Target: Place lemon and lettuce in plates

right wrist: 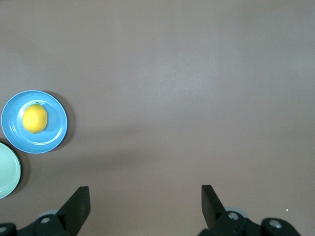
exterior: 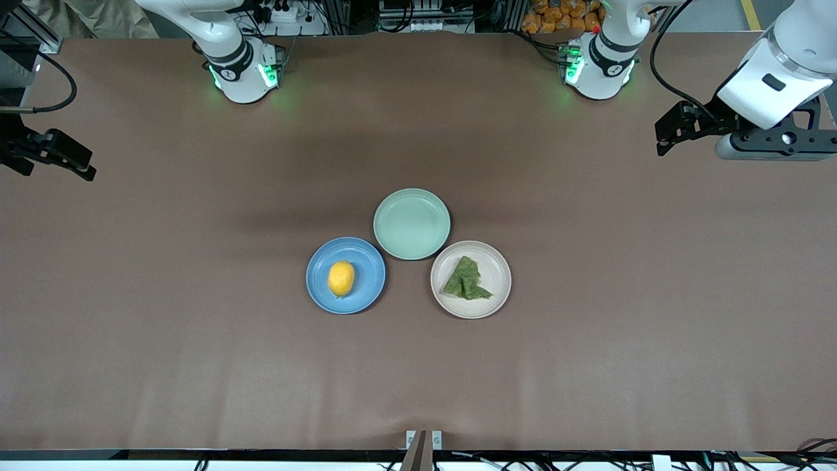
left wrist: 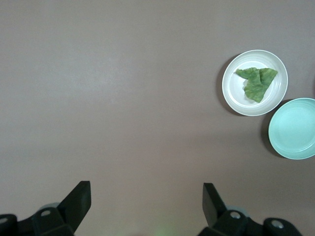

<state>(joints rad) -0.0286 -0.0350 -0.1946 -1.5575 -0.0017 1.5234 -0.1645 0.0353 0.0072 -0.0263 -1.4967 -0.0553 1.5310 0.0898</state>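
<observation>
Lemon (exterior: 341, 278) on blue plate (exterior: 370, 288), lettuce (exterior: 465, 279) on cream plate (exterior: 498, 288), both jaws wide

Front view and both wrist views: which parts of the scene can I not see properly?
- Right gripper: front view, its body cut off by the picture's edge.
- Mint plate: right wrist view, cut off by the edge.
- Underside of the lettuce and lemon: hidden by the things themselves.
- Left gripper: left wrist view shows only its open fingers.

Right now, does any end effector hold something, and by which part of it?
Nothing is held. The left end effector and the right end effector are open and empty; the lemon and the lettuce lie in plates.
</observation>
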